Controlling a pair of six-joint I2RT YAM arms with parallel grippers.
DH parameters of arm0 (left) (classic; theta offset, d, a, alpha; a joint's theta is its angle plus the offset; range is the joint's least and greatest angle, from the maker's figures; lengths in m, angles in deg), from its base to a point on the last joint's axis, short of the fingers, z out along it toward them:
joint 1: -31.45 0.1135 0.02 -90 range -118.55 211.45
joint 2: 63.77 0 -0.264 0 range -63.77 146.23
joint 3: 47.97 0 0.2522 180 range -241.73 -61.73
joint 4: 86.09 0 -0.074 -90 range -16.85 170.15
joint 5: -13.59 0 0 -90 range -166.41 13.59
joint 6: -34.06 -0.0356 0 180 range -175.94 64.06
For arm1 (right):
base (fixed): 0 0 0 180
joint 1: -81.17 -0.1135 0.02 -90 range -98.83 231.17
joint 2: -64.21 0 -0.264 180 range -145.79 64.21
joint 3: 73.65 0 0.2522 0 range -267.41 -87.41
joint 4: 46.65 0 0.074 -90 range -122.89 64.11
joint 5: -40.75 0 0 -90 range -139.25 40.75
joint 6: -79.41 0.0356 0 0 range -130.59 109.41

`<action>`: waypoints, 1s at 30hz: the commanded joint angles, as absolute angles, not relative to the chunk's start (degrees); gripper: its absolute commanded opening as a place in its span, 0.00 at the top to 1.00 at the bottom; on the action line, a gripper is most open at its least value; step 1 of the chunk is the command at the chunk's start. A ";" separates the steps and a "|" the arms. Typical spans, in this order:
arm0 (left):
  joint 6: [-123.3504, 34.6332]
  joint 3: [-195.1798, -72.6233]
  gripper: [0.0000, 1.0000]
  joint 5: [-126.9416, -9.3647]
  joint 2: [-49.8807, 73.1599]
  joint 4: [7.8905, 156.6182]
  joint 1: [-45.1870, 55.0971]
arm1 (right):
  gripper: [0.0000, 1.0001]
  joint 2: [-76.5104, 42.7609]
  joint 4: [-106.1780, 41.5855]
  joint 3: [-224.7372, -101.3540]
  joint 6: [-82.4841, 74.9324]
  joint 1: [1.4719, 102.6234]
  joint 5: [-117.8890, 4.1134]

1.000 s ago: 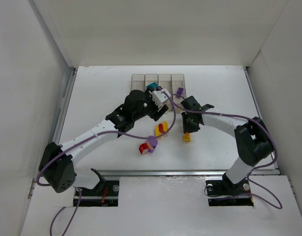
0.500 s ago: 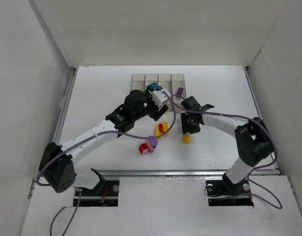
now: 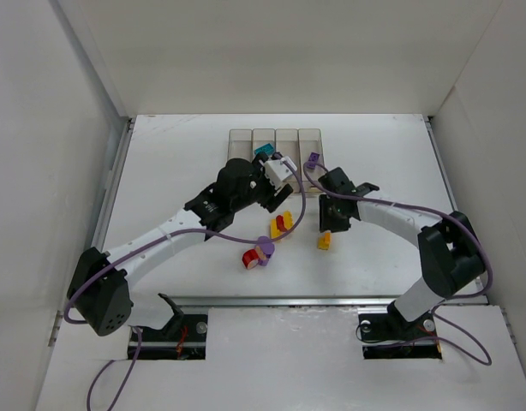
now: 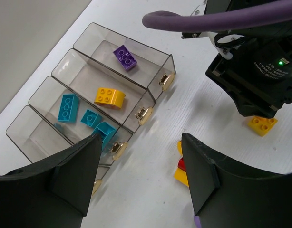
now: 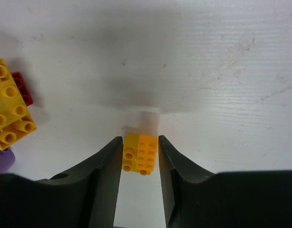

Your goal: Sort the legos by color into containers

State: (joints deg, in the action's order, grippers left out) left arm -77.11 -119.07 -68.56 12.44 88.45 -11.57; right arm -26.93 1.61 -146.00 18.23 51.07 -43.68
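- The right gripper (image 5: pixel 140 142) is set narrow, its two fingers (image 5: pixel 105 175) on either side of an orange brick stacked on a yellow one (image 5: pixel 140 159), low over the white worktop (image 5: pixel 208 71).
- The stack fills the gap between the fingers, with its studs facing the camera in the right wrist view.
- Just to the left of this gripper in its own view lies a yellow-and-red clump (image 5: pixel 10 114), with a bit of purple showing below it at the frame edge.
- From above, the clump sits between the two grippers, apart from both.
- A red-and-purple clump (image 3: pixel 257 254) lies further back toward the arm bases, on the left arm's side.
- The left gripper (image 4: pixel 141 173) stands wide open with only bare worktop between its fingers (image 4: pixel 70 175).
- It hovers above the near ends of the containers (image 4: pixel 136 40).
- Ahead of the left gripper the four clear bins run side by side.
- In the left wrist view, the bin nearest the right gripper holds a purple brick (image 4: pixel 125 57).
- The next holds a rounded yellow brick (image 4: pixel 110 97).
- The third holds three teal bricks (image 4: pixel 67 107).
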 commanded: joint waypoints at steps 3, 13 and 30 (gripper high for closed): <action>-77.03 -118.95 0.35 -68.68 10.24 90.35 -11.52 | 0.57 -25.35 1.65 -144.19 20.43 50.41 -43.36; -77.03 -118.95 0.35 -68.15 10.24 90.35 -11.52 | 0.65 -27.02 0.59 -143.66 20.43 50.41 -43.36; -83.00 -118.42 0.19 -60.00 9.71 87.02 -11.52 | 1.00 -20.71 -0.03 -148.40 18.50 53.75 -52.40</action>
